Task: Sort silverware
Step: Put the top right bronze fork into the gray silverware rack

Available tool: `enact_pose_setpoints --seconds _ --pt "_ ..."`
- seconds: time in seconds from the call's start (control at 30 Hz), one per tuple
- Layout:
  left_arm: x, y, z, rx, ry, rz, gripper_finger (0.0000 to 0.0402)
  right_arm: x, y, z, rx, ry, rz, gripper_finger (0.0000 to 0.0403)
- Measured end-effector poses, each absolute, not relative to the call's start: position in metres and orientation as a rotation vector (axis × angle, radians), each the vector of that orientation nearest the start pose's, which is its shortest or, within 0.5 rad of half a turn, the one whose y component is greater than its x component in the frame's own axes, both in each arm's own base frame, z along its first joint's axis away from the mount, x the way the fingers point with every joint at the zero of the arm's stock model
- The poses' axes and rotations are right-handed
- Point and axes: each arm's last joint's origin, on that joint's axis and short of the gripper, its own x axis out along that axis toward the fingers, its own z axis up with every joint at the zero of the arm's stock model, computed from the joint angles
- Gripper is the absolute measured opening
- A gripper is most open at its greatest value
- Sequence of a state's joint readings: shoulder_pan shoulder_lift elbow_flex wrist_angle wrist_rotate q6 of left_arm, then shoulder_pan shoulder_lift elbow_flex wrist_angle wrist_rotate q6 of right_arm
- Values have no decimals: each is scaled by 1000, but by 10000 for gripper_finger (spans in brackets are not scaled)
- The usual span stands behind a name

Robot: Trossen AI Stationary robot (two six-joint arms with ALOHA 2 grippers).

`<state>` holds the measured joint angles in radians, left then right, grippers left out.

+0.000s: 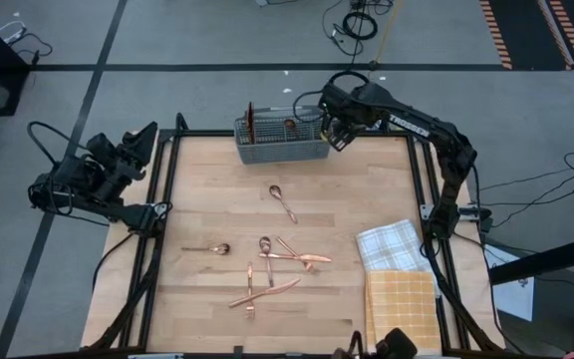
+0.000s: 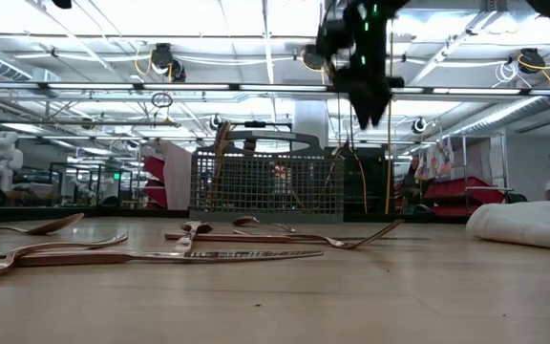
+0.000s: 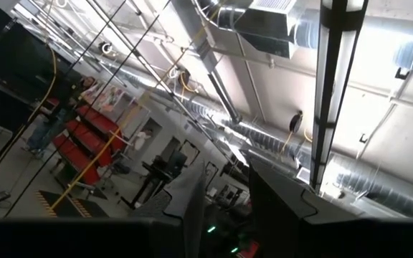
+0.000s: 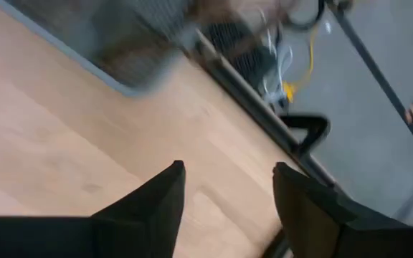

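Copper silverware lies flat on the wooden table: a spoon, another spoon, a crossed cluster, and a knife with a fork. A few pieces stand upright in the grey mesh caddy at the far edge. My right gripper hangs beside the caddy's right end, pointing down, open with only bare table between its fingers. My left gripper is drawn back off the table's left edge, pointing upward, open and holding nothing.
A white checked cloth and a yellow checked cloth lie at the table's right near corner. A black frame rail runs along the table's edges. Bare wood lies between the caddy and the loose silverware.
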<state>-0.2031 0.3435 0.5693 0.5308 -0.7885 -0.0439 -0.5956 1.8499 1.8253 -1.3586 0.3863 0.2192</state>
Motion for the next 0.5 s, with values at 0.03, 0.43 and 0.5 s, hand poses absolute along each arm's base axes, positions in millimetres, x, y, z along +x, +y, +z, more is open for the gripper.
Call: enact_pose_setpoints --seconds 0.03,0.43,0.5 --pt "64 8 366 -406 -687 543 114 288 -214 309 320 1346 -984 184" --pt "64 8 366 -399 -678 546 114 283 -248 285 410 1168 -989 143" --pt "64 8 366 -396 -677 547 114 288 -250 293 411 1102 -972 141"
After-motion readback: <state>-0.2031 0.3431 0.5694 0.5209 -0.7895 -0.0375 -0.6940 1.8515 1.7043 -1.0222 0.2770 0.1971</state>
